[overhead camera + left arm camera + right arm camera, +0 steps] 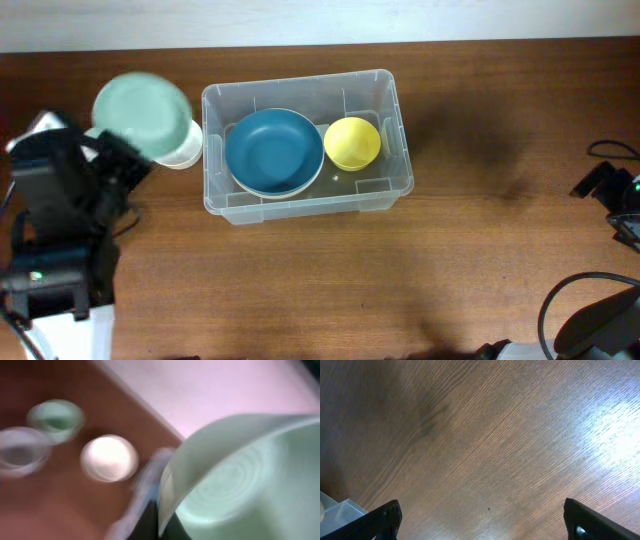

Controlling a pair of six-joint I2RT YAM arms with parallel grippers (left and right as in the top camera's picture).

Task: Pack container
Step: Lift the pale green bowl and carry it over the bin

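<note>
Overhead: left fingers [122, 150] clamped on pale green bowl [142, 110] beside container [300, 207].
Blue bowl [272, 150], yellow bowl [352, 142] inside; right fingers [380, 520] apart.

Container [310, 203], clear plastic, rectangular, rounded corners: upright, open-topped, holding 1 blue bowl [272, 150] and 1 yellow bowl [352, 142].

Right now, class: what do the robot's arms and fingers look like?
Left arm: black, blocky, with a small green light on its wrist. Right arm: black, with black cables looping beside it. Right gripper: matte black, wedge-shaped fingers.
</note>
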